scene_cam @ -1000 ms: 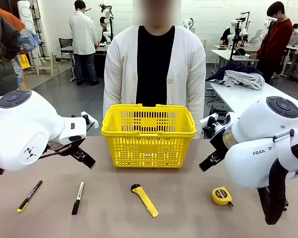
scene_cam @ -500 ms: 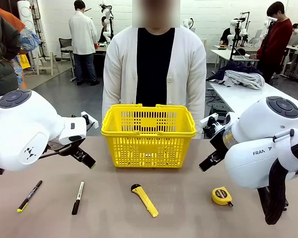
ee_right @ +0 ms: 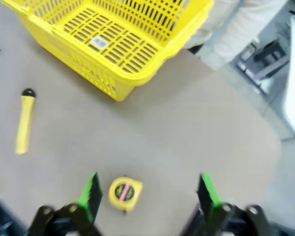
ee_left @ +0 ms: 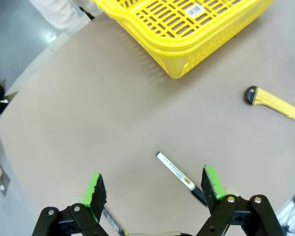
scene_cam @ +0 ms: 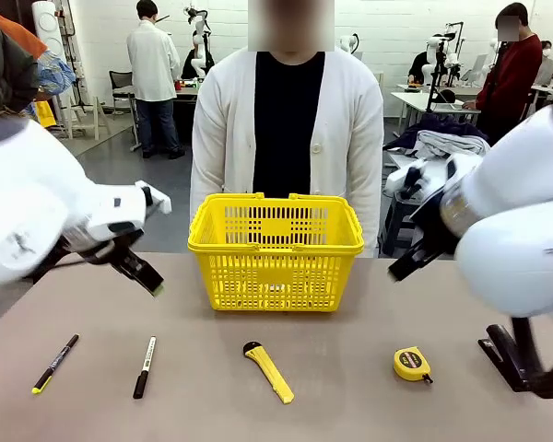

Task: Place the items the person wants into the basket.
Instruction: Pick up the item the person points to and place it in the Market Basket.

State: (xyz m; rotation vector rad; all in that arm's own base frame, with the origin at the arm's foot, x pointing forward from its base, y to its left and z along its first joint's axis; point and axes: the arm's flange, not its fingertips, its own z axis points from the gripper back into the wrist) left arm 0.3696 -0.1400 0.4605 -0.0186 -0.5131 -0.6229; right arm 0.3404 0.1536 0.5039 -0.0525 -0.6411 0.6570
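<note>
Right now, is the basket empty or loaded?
Empty. The right wrist view looks into the basket: bare lattice floor, just a white label. The knife and tape measure lie on the table.

The basket [scene_cam: 275, 247] stands at the far middle of the table [scene_cam: 350, 405], open at the top with both handles folded onto the rim. The person [scene_cam: 286, 120] stands close behind it and blocks the far side. Bare tabletop flanks the basket on both sides. Along the near edge lie the pen [scene_cam: 55, 363], marker [scene_cam: 145, 366], utility knife [scene_cam: 269, 372] and tape measure [scene_cam: 411, 364], each with bare table around it. The left gripper [ee_left: 152, 177] and right gripper [ee_right: 148, 179] hang above the table with jaws spread wide.
</note>
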